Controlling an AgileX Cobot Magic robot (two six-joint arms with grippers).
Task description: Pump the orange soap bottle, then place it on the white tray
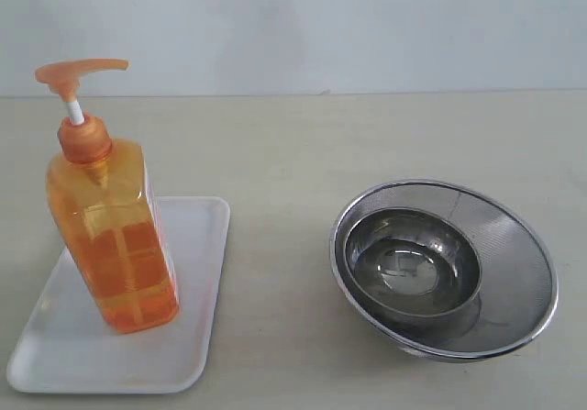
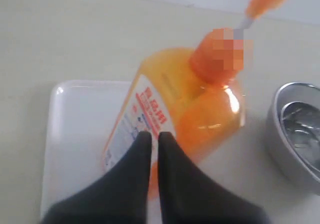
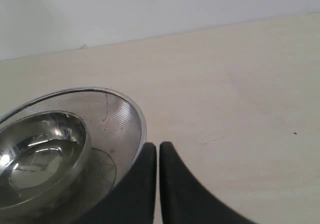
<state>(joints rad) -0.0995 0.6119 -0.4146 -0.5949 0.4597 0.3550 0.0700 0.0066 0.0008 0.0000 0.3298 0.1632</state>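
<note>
Evidently the orange soap bottle is stood upright on the white tray, so placement is judged done. With nothing left to hold, both pairs of jaws are pressed together and empty: left near the bottle, right beside the mesh bowl.

The left gripper has two matte black fingers, narrow and rounded at the tips and flaring wide toward the base. The right gripper looks the same: smooth, dark, curved outer edges.
</note>
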